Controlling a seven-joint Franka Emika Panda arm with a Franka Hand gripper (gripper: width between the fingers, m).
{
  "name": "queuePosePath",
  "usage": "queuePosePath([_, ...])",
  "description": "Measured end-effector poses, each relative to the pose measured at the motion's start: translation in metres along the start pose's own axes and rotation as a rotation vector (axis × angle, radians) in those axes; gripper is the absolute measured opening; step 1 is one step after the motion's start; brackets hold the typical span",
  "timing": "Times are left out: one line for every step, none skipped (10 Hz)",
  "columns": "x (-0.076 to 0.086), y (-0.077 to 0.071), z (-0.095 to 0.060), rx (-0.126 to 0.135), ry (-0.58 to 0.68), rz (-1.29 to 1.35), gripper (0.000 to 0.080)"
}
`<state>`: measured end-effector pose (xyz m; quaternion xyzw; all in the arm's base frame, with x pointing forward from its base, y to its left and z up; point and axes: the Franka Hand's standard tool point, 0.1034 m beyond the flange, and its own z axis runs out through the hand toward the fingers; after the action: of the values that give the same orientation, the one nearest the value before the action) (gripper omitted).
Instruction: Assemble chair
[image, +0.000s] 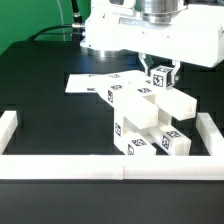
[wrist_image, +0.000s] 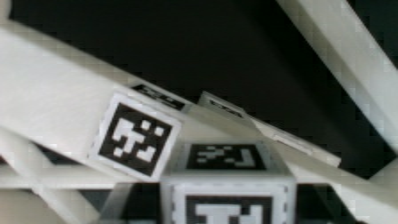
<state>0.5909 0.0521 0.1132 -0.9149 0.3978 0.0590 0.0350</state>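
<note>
Small white blocky plastic chair (image: 138, 118) is seen mostly put together, with black-and-white square tags. The pieces are clustered on the black surface (image: 45, 110), right of centre in the exterior view, joined together. The cluster is enclosed at front and both sides by the long white border rail (image: 60, 166). The flat white marker board (image: 88, 82) is seen just behind the cluster, toward the exterior view's left. The white robot arm (image: 150, 30) is positioned above the rear of the cluster. The hand (image: 161, 68) is placed at a small white tagged block at the upper rear of the cluster, on the exterior view's right. Fingers are seen on either side of it, clamped on the tagged block at its width. Whether the tagged block is clear of the neighbouring pieces or resting on them cannot be told. In the wrist view it (wrist_image: 226, 195) is seen close up and blurred, one tag on its upper face and one on the face toward the camera. Beyond it a tilted white slab piece (wrist_image: 137, 135) with a large tag is seen, with a second tagged piece (wrist_image: 228, 108) just beside it.
</note>
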Motion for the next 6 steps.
queuePosePath([-0.0001, -0.0001, 0.0000, 0.000, 0.000, 0.052, 0.0285])
queuePosePath([-0.0003, -0.0002, 0.0000, 0.000, 0.000, 0.132, 0.0285])
queuePosePath([-0.0003, -0.0003, 0.0000, 0.000, 0.000, 0.203, 0.0286])
queuePosePath([-0.0004, -0.0003, 0.0001, 0.000, 0.000, 0.234, 0.0286])
queuePosePath([-0.0006, -0.0006, 0.0001, 0.001, -0.001, 0.324, 0.0287])
queuePosePath([-0.0008, -0.0007, 0.0001, 0.001, -0.001, 0.399, 0.0287])
